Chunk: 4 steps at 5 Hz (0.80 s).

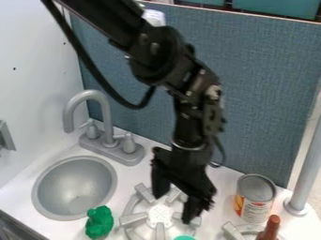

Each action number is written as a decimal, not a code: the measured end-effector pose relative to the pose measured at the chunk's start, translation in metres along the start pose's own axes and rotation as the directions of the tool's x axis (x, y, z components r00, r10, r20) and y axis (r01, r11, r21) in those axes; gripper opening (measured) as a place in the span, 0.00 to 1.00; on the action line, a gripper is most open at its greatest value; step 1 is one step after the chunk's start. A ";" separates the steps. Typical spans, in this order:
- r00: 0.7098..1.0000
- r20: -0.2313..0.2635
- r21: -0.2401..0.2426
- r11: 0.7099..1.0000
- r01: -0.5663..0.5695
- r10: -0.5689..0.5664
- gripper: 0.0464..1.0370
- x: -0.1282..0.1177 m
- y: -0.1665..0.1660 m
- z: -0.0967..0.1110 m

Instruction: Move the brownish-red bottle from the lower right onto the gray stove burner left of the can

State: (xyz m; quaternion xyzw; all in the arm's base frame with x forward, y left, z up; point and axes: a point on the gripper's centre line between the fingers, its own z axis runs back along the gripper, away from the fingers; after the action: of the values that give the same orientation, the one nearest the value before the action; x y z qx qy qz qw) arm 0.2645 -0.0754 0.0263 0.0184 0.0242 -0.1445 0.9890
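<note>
Can (255, 199) lid-up, long axis vertical; hand (175, 206), seemingly parted, above burner (160, 216).

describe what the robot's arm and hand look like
The arm is black, built of chunky jointed segments dotted with small pale bolts. A thick black cable loops off its side, and a thin pale ring circles the wrist. The hand is black too, angular, with two blocky fingers.

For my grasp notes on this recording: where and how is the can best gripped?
Around its upper body, from above: the can stands upright, with straight, round walls. Closing the fingers from this view's left and right would likely avoid the reddish-brown thing close in front.
</note>
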 end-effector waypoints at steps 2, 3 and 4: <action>0.992 0.006 -0.014 0.992 0.127 -0.127 0.96 0.025 -0.052 0.001; 0.987 0.027 -0.013 0.987 0.159 -0.158 0.96 0.036 -0.064 0.003; 0.986 0.025 -0.012 0.986 0.166 -0.166 0.96 0.047 -0.072 -0.003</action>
State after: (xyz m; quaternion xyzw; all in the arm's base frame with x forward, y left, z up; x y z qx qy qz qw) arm 0.2885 -0.1571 0.0190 0.0074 0.0147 -0.2265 0.9739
